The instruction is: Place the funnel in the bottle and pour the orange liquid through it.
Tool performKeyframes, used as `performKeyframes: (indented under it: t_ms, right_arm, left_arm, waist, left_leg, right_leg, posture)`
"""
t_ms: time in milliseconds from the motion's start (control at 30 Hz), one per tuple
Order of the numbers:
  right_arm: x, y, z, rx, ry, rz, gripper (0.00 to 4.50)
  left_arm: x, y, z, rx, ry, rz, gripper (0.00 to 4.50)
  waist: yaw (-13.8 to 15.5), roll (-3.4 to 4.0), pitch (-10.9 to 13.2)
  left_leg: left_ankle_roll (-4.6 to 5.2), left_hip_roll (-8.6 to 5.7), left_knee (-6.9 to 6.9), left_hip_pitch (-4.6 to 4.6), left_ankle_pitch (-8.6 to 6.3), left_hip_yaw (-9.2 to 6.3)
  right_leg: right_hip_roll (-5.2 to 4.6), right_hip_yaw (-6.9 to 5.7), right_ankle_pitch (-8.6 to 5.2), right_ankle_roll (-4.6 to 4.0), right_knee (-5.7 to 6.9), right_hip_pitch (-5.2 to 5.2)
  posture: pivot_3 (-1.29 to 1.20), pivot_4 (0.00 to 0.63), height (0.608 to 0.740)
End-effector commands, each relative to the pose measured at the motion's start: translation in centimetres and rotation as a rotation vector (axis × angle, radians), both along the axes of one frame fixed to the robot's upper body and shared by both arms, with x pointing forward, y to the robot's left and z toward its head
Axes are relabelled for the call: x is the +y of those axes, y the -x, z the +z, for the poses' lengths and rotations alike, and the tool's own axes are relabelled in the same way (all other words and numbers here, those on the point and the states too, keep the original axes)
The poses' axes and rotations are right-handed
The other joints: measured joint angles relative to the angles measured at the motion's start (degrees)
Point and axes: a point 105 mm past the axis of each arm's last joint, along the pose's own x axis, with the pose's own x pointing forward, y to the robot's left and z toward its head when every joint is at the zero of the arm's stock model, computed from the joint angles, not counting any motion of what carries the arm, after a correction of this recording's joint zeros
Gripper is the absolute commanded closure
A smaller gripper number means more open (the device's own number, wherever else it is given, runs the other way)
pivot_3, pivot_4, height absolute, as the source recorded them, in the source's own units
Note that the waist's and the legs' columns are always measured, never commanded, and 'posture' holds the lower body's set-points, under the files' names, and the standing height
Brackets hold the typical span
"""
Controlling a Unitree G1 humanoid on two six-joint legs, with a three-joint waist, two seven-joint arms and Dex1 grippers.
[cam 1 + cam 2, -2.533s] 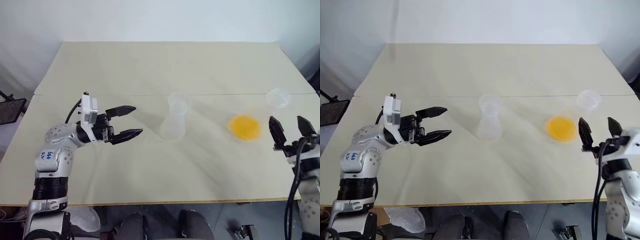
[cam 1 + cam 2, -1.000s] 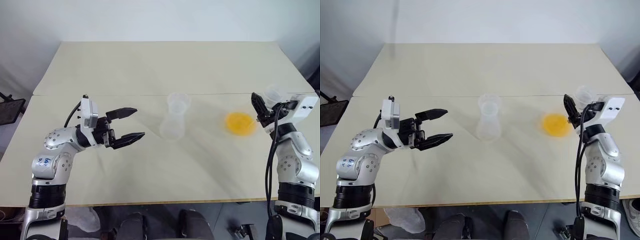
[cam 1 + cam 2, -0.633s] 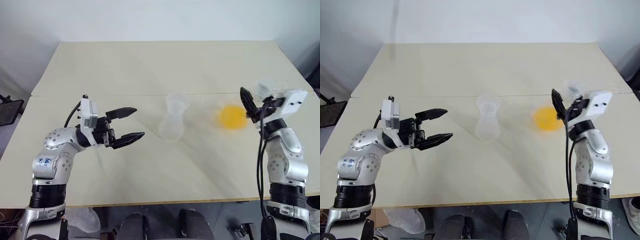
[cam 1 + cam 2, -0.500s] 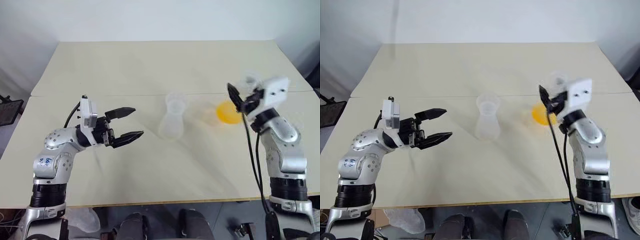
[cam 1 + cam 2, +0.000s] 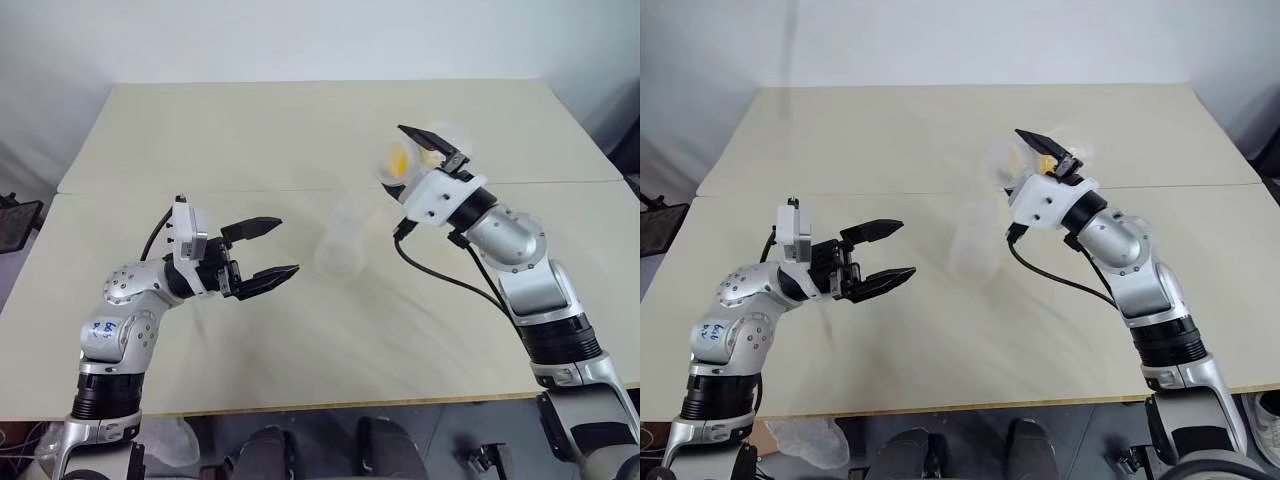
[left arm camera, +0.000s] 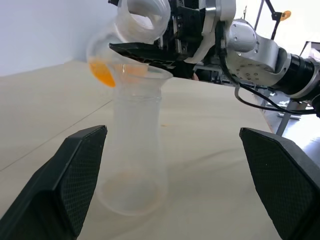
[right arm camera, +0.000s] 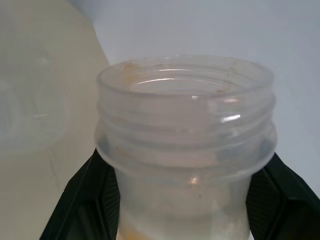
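Observation:
The bottle [image 5: 340, 240] stands upright at the table's middle; a wide clear cone in its neck [image 6: 142, 72] looks like the funnel. My right gripper [image 5: 425, 148] is shut on the neck of a second clear flask [image 5: 400, 162], held tilted just above and to the right of the bottle's mouth. The orange liquid [image 6: 102, 75] pools in the low side of that flask. The right wrist view looks into the flask's threaded mouth [image 7: 185, 110] between my fingers. My left gripper [image 5: 288, 246] is open, level with the bottle and a hand's width to its left, empty.
The pale table [image 5: 300, 130] has a seam running across behind the bottle. Its front edge lies close to my arms. A dark object [image 5: 15, 215] stands off the table's left side.
My right arm has swung left and up from the table's right side, carrying the flask and rolling it into a tilt over the bottle. The left gripper has stayed put, open.

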Motion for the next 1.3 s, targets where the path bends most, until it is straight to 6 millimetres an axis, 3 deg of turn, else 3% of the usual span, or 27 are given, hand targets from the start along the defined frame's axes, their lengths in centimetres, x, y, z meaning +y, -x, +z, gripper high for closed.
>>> performKeyframes:
  t_ms: [33,800,1300]
  right_arm:
    - [0.2,0.6,1.9,-0.169,0.080,-0.008,1.86]
    - [1.6,0.5,2.3,-0.419,0.329,-0.039,1.86]
    - [1.6,0.5,2.3,-0.489,0.380,-0.061,1.86]
  left_arm:
    - [-0.3,0.5,0.5,-0.046,0.003,0.002,0.00]
    - [-1.1,0.4,0.5,-0.050,0.030,-0.001,0.00]
    - [-1.3,0.4,0.4,-0.052,0.043,0.004,0.00]
  waist:
    - [0.0,0.00,0.0]
    - [-0.1,0.00,0.0]
    - [-0.1,0.00,0.0]
  left_leg:
    - [0.00,0.01,0.00,0.00,0.00,0.00]
    - [0.00,0.06,0.00,-0.02,0.00,-0.02]
    - [0.00,0.07,0.00,-0.02,0.00,-0.02]
  right_leg:
    - [0.00,0.00,0.00,0.00,0.00,0.00]
    - [0.00,-0.01,0.00,0.00,0.00,0.00]
    - [0.00,-0.02,0.00,0.00,-0.01,0.00]
  posture:
    - [0.00,0.150,0.740]
    - [0.00,0.150,0.740]
    - [0.00,0.150,0.740]
